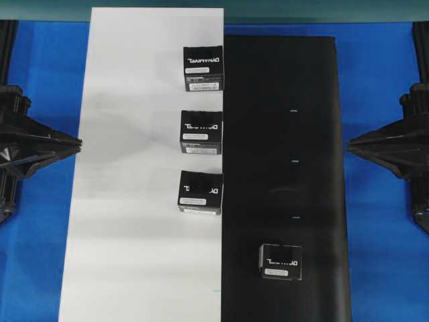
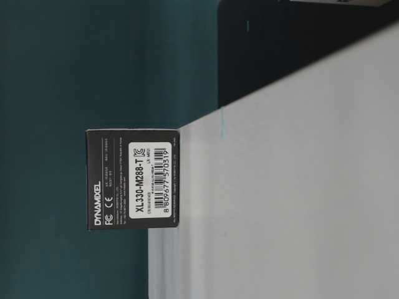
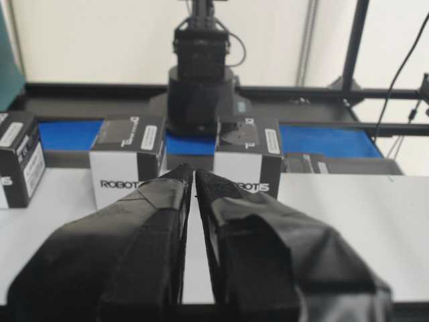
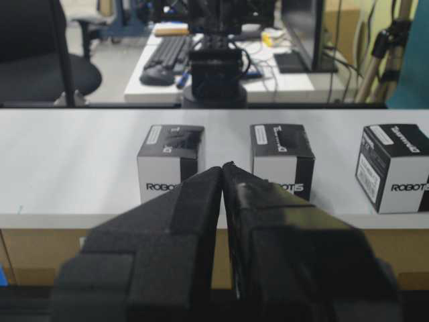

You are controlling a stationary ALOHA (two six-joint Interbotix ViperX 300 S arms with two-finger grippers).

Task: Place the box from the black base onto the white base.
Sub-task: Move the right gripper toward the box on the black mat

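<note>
My left gripper point(image 3: 195, 176): jaws pressed together, holding nothing, at the left side of the table, pointing toward the white base.
My right gripper point(image 4: 223, 168): jaws pressed together too, also without anything between them, at the right side.
The box point(image 1: 281, 261): it lies alone on the black base point(image 1: 315, 107), near the lower end in the overhead view, label side up, well apart from both my grippers.
The white base point(image 1: 120, 221): it touches the black base along one long edge.
Other boxes: three boxes point(image 1: 201, 131) stand in a row on the white base, just beside that shared edge.
Table point(image 1: 40, 268): blue, under both sheets.
</note>
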